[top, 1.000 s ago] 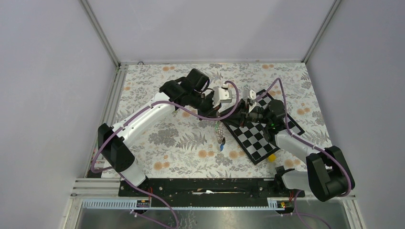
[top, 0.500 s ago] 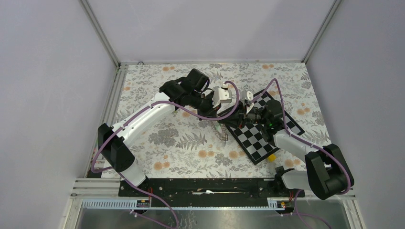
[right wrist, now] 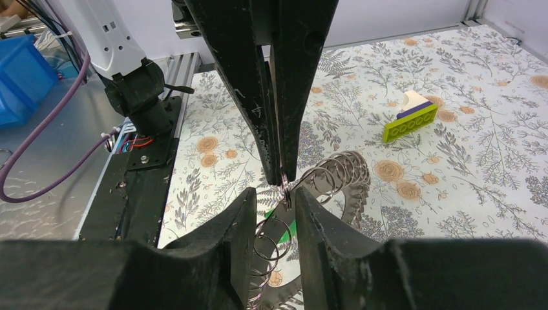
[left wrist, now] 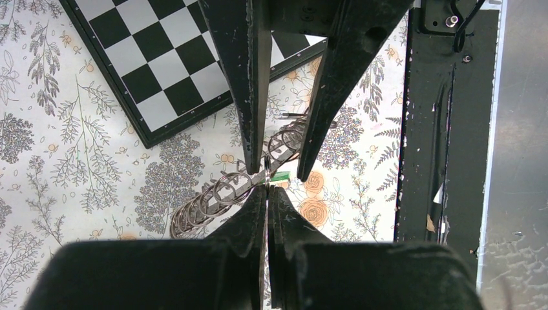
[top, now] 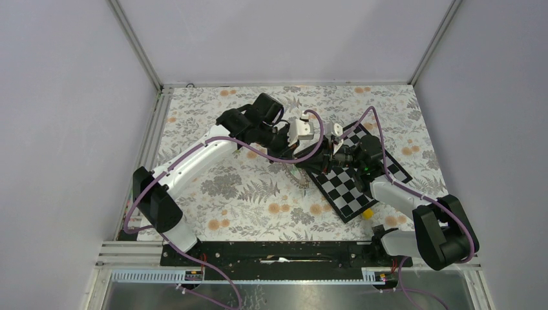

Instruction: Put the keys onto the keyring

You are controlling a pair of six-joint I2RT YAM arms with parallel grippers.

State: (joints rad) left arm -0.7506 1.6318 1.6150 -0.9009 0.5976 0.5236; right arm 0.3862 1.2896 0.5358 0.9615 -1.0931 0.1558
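The keyring (left wrist: 216, 197) is a stretched silver coil of wire loops, slanting over the flowered cloth. My left gripper (left wrist: 266, 188) is shut on one loop of it at the fingertips. My right gripper (right wrist: 274, 197) faces it, jaws apart either side of that held loop, with further loops (right wrist: 273, 240) hanging between its fingers. A bright green key (left wrist: 281, 175) shows just behind the pinch point, and green shows again through the loops (right wrist: 291, 227). From above, both grippers (top: 309, 155) (top: 321, 157) meet at the checkerboard's left corner, the keyring (top: 298, 175) trailing below them.
The black-and-white checkerboard (top: 357, 177) lies under the right arm. A small yellow block (top: 367, 212) sits at its near corner. A yellow-green brick (right wrist: 410, 121) with a purple and white top lies on the cloth beyond. The black base rail (left wrist: 433, 116) runs along the near edge.
The keyring hung straight down a second ago with a blue key at its lower end; now it is drawn up into a slanted coil. The right gripper opened slightly.
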